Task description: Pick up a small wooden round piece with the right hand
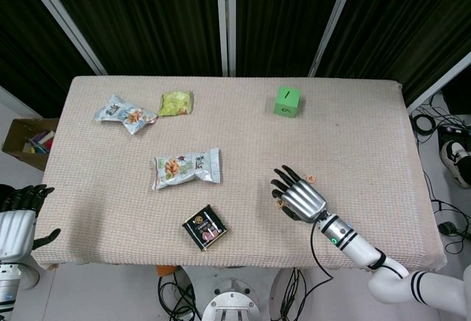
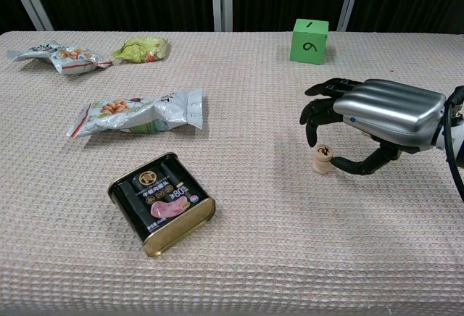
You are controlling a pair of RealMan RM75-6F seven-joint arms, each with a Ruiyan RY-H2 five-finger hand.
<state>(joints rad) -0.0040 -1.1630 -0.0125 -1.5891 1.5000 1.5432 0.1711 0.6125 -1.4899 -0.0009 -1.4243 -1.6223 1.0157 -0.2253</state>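
A small wooden round piece [image 2: 322,159] stands upright on the cloth, between the thumb and fingertips [image 2: 314,136] of my right hand [image 2: 377,117]. Its lower edge is at the table surface or just above it. From the head view the same piece [image 1: 280,203] peeks out at the left side of the right hand [image 1: 299,195], which lies palm down near the table's front right. A second wooden round piece [image 1: 312,179] lies flat just beyond the fingers. My left hand [image 1: 18,216] hangs off the table's front left corner, fingers apart and holding nothing.
A black tin [image 2: 162,201] sits front centre, with a snack packet [image 2: 138,113] behind it. Another packet [image 2: 61,56] and a green bag [image 2: 145,48] lie at the far left. A green cube [image 2: 309,40] stands far behind the right hand. The table [image 1: 368,137] carries a beige cloth.
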